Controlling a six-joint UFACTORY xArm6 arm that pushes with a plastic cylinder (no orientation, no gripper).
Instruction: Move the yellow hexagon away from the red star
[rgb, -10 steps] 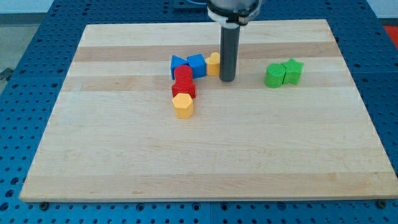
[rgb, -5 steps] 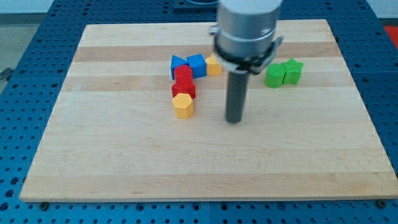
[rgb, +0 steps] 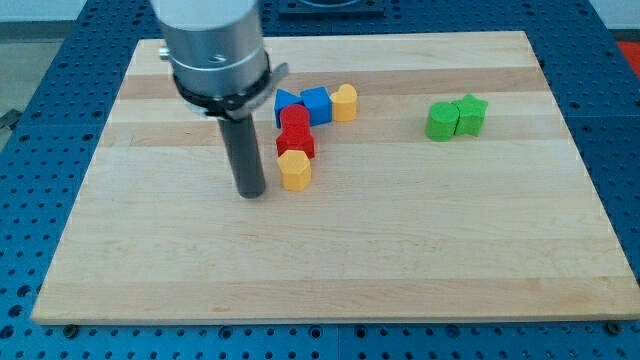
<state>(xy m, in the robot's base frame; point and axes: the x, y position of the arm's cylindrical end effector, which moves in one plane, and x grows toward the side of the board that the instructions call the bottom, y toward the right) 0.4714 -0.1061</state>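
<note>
Resting on the tabletop (rgb: 330, 270), my tip (rgb: 250, 193) sits just to the view's left of the yellow hexagon (rgb: 295, 170), close beside it with a narrow strip of wood showing between them. This arm carries no fingers, only the straight dark rod, so nothing is grasped.

Taking the yellow hexagon as the landmark: directly toward the view's top of it, and touching it, is the red star (rgb: 296, 143). Another red block (rgb: 294, 118), whose shape I cannot make out, sits above that, so the three form a short column. Up and slightly to the view's left of the hexagon, a blue block (rgb: 286, 100) shows just beside the rod's housing and looks triangular. Up and to the view's right of the hexagon lies a blue cube (rgb: 317, 104), and beside that a second yellow block (rgb: 344, 102) with a rounded top.

Well away to the view's right of the hexagon, and a little higher, two green blocks touch each other: a green block (rgb: 441, 121) of unclear shape and a green star (rgb: 470, 114).
</note>
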